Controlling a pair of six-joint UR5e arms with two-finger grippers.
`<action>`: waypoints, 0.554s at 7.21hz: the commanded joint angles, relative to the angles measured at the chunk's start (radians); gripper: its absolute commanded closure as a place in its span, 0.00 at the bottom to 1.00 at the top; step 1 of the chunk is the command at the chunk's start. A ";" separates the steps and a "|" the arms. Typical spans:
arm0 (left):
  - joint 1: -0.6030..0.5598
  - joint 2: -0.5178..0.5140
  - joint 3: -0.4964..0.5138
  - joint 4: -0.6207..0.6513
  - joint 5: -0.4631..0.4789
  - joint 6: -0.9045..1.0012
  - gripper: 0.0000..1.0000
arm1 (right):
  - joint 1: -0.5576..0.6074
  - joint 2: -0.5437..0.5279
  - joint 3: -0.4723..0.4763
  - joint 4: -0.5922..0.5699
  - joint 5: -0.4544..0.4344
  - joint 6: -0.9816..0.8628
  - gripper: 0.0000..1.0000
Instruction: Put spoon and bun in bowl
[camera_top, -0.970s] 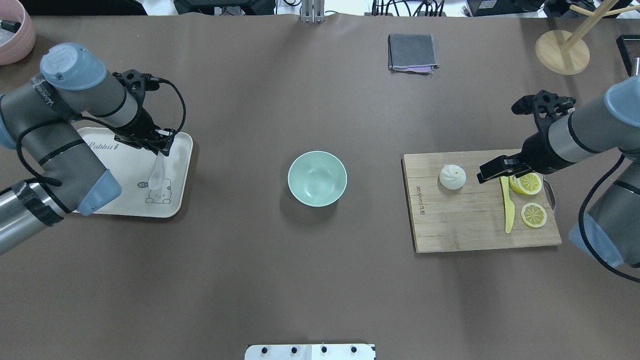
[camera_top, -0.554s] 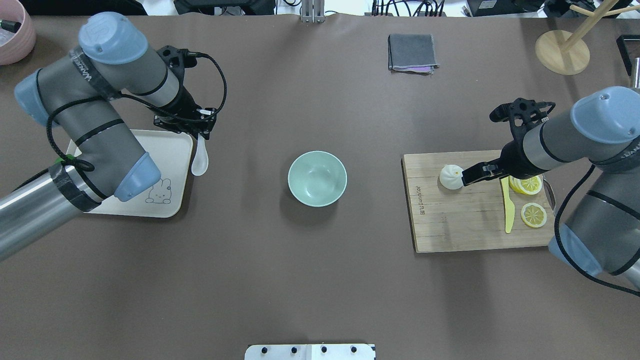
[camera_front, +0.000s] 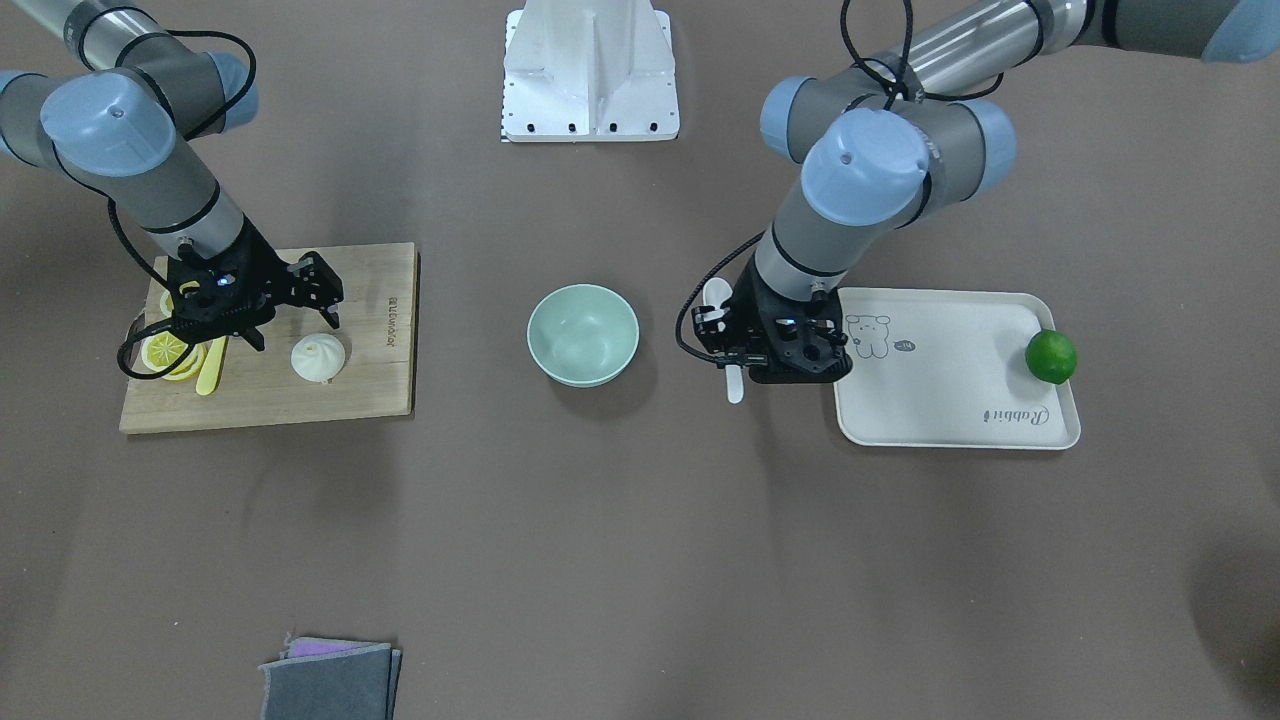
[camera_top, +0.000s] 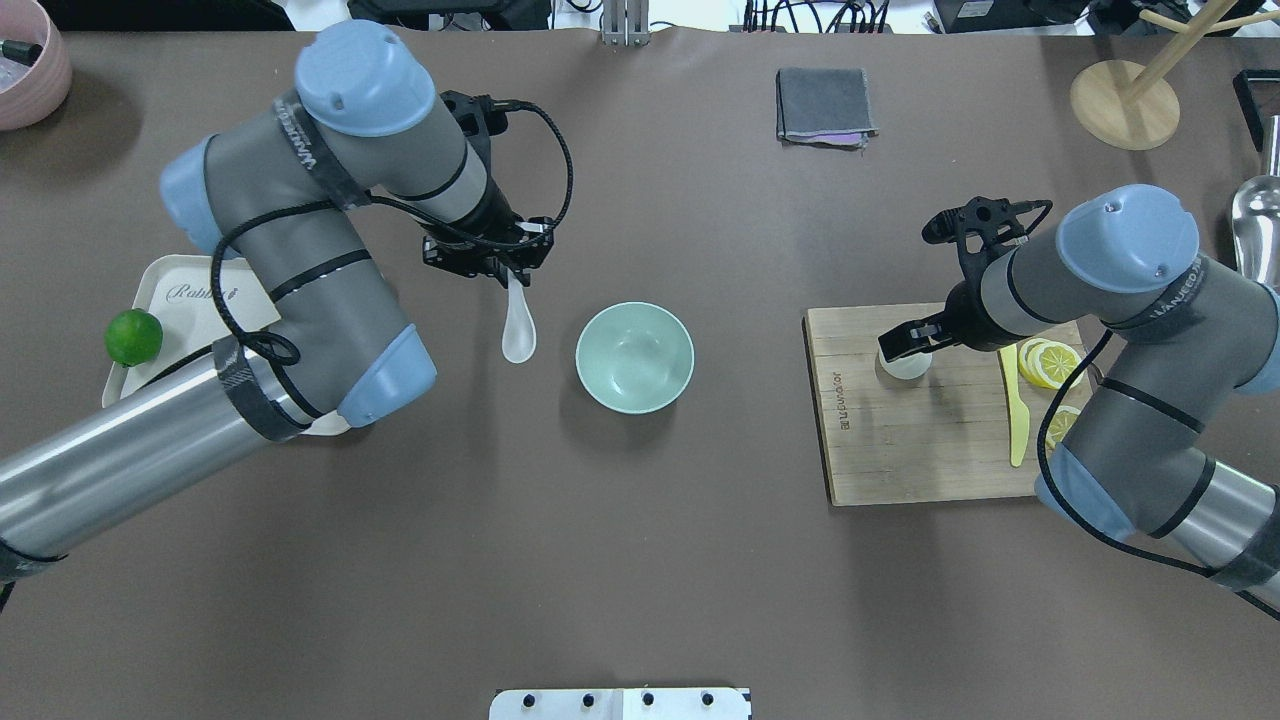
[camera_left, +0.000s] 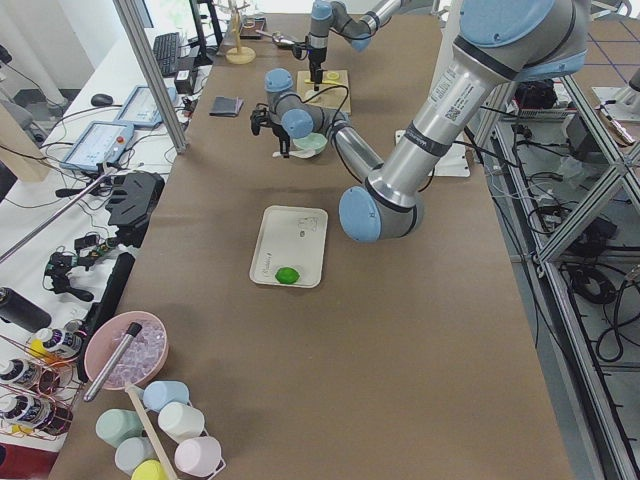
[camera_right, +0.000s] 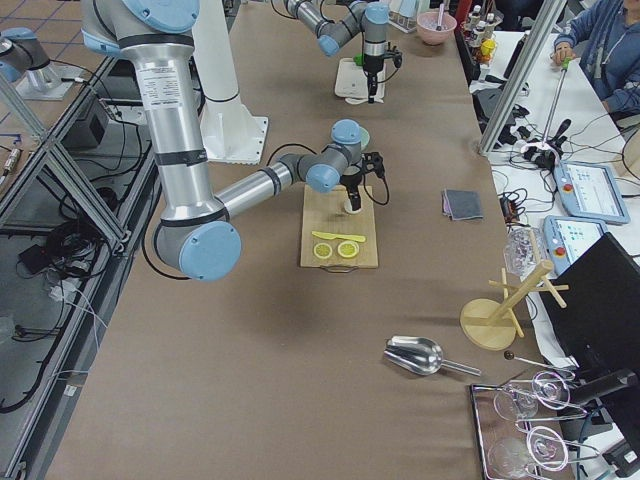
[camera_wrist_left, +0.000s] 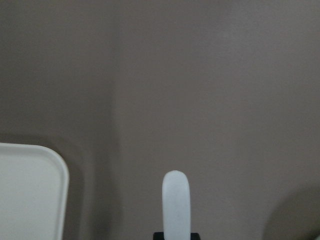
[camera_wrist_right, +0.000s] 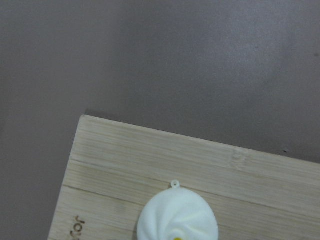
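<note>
The white spoon (camera_top: 518, 328) is held level in my left gripper (camera_top: 506, 274), which is shut on its handle, just left of the mint-green bowl (camera_top: 634, 357). The left wrist view shows the spoon (camera_wrist_left: 176, 205) over bare table. In the front view the spoon (camera_front: 717, 295) is right of the bowl (camera_front: 583, 335). The bun (camera_front: 318, 358) sits on the wooden cutting board (camera_front: 375, 330). My right gripper (camera_front: 295, 322) is open, right above the bun (camera_top: 908, 367) and partly hiding it. The right wrist view shows the bun (camera_wrist_right: 177, 218) below.
A beige tray (camera_top: 170, 290) with a green lime (camera_top: 133, 337) lies at the left. A yellow knife (camera_top: 1017, 420) and lemon slices (camera_top: 1055, 360) lie on the board. A grey cloth (camera_top: 825, 105), a wooden stand (camera_top: 1125, 105) and a pink bowl (camera_top: 30, 60) are at the far edge.
My left gripper carried the spoon off the tray and rightward to beside the bowl. My right gripper moved left over the board to above the bun.
</note>
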 joint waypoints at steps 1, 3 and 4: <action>0.048 -0.058 0.030 0.001 0.032 -0.055 1.00 | -0.006 0.008 -0.016 0.001 -0.016 0.002 0.24; 0.079 -0.128 0.085 -0.002 0.068 -0.094 1.00 | -0.017 0.002 -0.019 0.000 -0.016 0.007 0.56; 0.080 -0.143 0.104 -0.007 0.068 -0.104 1.00 | -0.022 0.004 -0.022 0.000 -0.016 0.007 0.71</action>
